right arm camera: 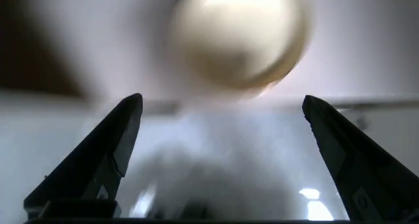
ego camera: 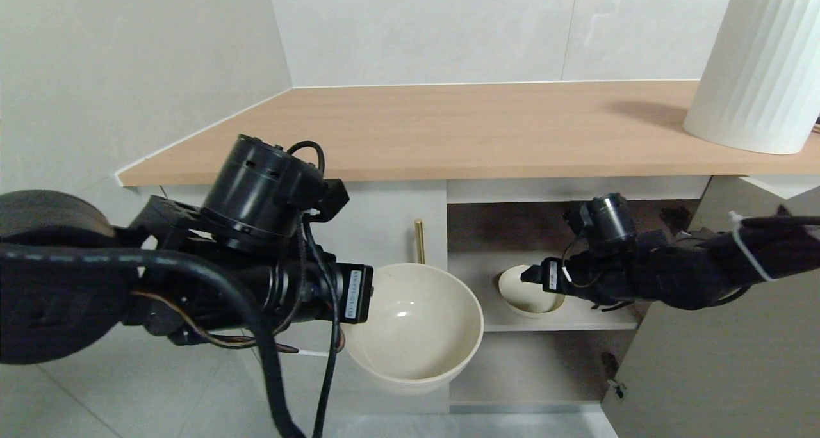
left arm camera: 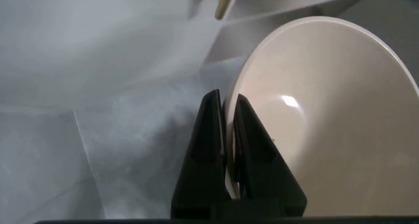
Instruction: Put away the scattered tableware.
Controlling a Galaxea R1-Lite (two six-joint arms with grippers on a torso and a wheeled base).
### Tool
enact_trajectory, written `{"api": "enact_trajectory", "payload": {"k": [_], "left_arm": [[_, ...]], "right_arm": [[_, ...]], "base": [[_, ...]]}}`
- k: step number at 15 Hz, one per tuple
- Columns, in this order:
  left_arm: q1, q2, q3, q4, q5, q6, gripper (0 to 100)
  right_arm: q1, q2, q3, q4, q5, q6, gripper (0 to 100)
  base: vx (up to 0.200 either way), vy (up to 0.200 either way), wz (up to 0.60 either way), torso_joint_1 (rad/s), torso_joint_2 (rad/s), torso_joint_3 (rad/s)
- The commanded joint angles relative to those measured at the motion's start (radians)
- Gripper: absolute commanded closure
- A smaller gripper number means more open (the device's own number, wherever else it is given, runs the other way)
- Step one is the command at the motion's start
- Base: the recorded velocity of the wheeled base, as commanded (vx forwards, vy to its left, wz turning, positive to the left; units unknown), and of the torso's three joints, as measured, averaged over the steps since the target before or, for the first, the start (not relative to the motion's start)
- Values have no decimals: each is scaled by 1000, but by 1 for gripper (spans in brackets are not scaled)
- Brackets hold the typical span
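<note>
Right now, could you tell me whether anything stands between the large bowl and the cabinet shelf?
Yes: the right gripper, open, hangs before the shelf, beside the small bowl, across the path of the large bowl in the left gripper.

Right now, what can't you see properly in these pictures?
1. Head view: the right end effector covers part of the small bowl on the shelf.
2. Right wrist view: that bowl is blurred; its rim can't be traced.
3. Head view: the big bowl hides the handle's lower end.
4. Head view: the right edge cuts off part of the white ribbed thing.
5. Left wrist view: the edges cut off much of the big bowl.
</note>
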Motion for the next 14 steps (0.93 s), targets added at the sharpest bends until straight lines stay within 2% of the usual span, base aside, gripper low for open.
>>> {"api": "enact_trajectory", "payload": {"k": [1, 3, 6, 9, 14], "left_arm": [[-57, 133, 0, -66, 74, 14, 100], [-86, 188, -5, -73, 131, 20, 100], [-123, 200, -5, -116, 137, 18, 100], [-138, 206, -5, -141, 154, 18, 100], [-148, 200, -6, -141, 162, 15, 100]], "right_arm": [[49, -254, 35, 141, 128, -8, 0], [86, -331, 35, 224, 211, -11, 0], [176, -358, 40, 290, 222, -14, 0], [221, -306, 43, 294, 219, -17, 0], [247, -240, 43, 293, 217, -11, 0]], "base": [[0, 0, 0, 0, 0, 0], [0, 0, 0, 0, 0, 0], [0, 0, 0, 0, 0, 0], [0, 0, 0, 0, 0, 0], [0, 0, 0, 0, 0, 0]]}}
